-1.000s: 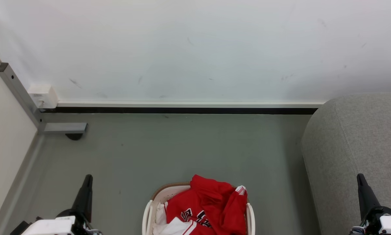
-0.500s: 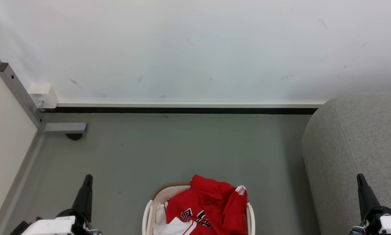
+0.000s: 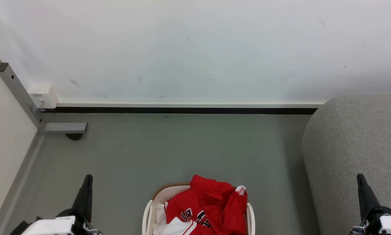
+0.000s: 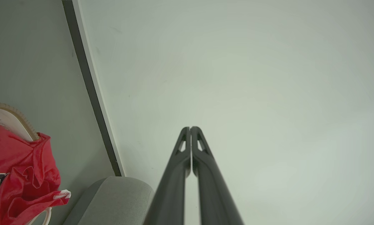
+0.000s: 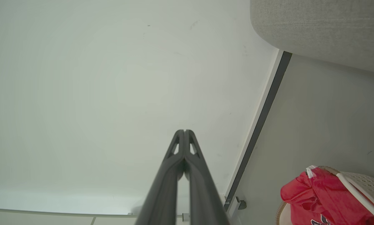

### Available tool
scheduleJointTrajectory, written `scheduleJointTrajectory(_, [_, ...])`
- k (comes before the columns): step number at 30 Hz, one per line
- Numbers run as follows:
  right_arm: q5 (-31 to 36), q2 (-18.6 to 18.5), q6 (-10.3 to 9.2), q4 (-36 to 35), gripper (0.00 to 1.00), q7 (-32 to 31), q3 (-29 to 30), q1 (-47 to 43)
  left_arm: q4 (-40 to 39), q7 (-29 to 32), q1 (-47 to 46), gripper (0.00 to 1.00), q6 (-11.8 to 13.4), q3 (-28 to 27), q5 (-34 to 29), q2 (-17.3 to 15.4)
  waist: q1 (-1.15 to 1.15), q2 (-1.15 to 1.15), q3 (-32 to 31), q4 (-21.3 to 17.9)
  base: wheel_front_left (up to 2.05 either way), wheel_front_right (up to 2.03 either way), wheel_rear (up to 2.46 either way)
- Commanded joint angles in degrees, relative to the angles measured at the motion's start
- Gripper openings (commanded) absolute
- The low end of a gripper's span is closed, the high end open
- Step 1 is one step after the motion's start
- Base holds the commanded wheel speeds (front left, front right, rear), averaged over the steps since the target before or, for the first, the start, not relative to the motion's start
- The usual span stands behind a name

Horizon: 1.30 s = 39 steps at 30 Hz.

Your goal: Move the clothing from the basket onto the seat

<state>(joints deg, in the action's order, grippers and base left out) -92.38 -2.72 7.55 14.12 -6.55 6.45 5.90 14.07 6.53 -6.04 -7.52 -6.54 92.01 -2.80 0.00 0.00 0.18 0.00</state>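
Now: seat (image 3: 355,156), standing at your right, beside right gripper (image 3: 359,178). Basket (image 3: 148,212), sitting on floor (image 3: 182,147) between your grippers, close in. Clothing (image 3: 211,202), lying heaped inside, rising above it, nearer left gripper (image 3: 88,179). Both grippers pressing closed, grasping nothing.

A pale, lightly scuffed wall (image 3: 195,49) met a grey-green floor (image 3: 169,150) along a white skirting strip (image 3: 189,104) with a black band (image 3: 182,111) beneath it. At the left, a grey metal post (image 3: 19,94) ran down to a short metal foot (image 3: 65,128) on the floor. A small white box (image 3: 42,95) sat just beside the post.
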Motion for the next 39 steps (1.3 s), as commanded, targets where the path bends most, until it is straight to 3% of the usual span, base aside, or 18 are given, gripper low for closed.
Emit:
scheduleJointTrajectory(1, [-0.03,-0.39,-0.15,-0.31,0.0,-0.1,0.19,0.77,-0.07,0.15,-0.5,0.0,-0.09,-0.05,0.79,-0.17,0.0,0.0,0.0,0.0,0.0,0.0,0.0])
scheduleJointTrajectory(6, [-0.03,-0.39,-0.15,-0.31,0.0,-0.1,0.19,0.77,-0.07,0.15,-0.5,0.0,-0.09,-0.05,0.79,-0.17,0.0,0.0,0.0,0.0,0.0,0.0,0.0])
scheduleJointTrajectory(7, [0.0,0.03,0.0,0.15,1.0,0.02,-0.06,-0.08,0.15,-0.06,0.07,1.0,0.0,0.01,-0.04,0.01,0.0,0.0,0.0,0.0,0.0,0.0,0.0])
scheduleJointTrajectory(15, [2.06,-0.27,-0.01,-0.16,1.0,2.16,-1.92,-0.36,0.02,-2.32,0.72,1.0,0.0,1.3,-1.27,0.05,0.0,0.0,0.02,0.15,0.0,0.0,0.0])
scheduleJointTrajectory(21, [9.65,-1.03,-0.01,-1.29,1.0,3.95,-2.96,-0.21,-0.02,-3.95,0.94,1.0,0.3,1.65,-5.8,0.02,0.0,0.0,0.1,0.35,0.0,0.0,0.0])
scheduleJointTrajectory(29, [23.22,-1.91,-0.02,-3.63,1.0,5.97,-4.41,-0.83,-1.03,-6.02,1.26,1.0,1.37,2.53,-15.22,-0.01,0.0,0.0,0.17,0.79,0.0,0.0,0.0])
scheduleJointTrajectory(39, [38.74,-2.82,-0.03,-4.12,1.0,8.29,-5.89,-1.43,-2.15,-8.3,2.07,1.0,3.5,3.64,-32.17,-0.05,0.0,0.0,0.11,1.14,0.0,0.0,0.0])
